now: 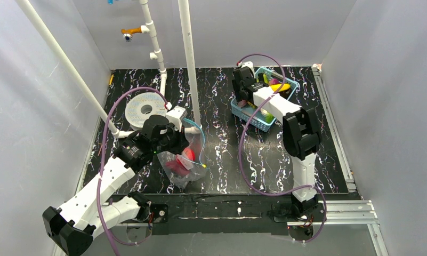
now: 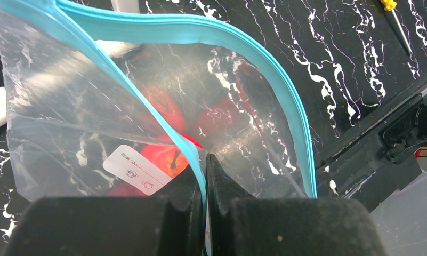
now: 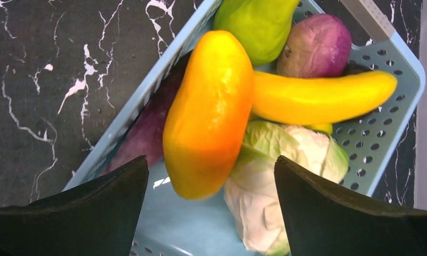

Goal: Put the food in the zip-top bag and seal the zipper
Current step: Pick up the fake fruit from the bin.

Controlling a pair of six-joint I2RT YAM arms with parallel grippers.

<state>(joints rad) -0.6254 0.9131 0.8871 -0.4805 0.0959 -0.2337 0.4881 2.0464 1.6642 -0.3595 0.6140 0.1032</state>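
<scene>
Left gripper (image 2: 204, 160) is clenched on the zipper (image 2: 227, 29), its two black fingers pressed together over the light-blue strip of the zip-top bag (image 2: 67, 96). The bag's mouth gapes, with the far run of the strip arching away from the pinched near one. Red food (image 2: 166, 154) lies inside the clear plastic, just beside a small white label (image 2: 139, 169). Seen from above, the bag sits on the black marbled table (image 1: 222, 160) near the front, and the left arm reaches in from the near left corner, its wrist over the bag's upper edge.

Right gripper (image 3: 210, 162) is released, jaws wide, above the light-blue basket (image 3: 392, 144) at the far right of the table, its arm stretched forward. An orange-yellow piece (image 3: 211, 106) lies between its fingers; whether they touch it I cannot tell. Around it rest a yellow banana (image 3: 323, 98), a green piece (image 3: 259, 24), a purple round piece (image 3: 317, 45) and a pale cabbage (image 3: 275, 176). A white spool (image 1: 142, 109) lies beyond the left arm.
</scene>
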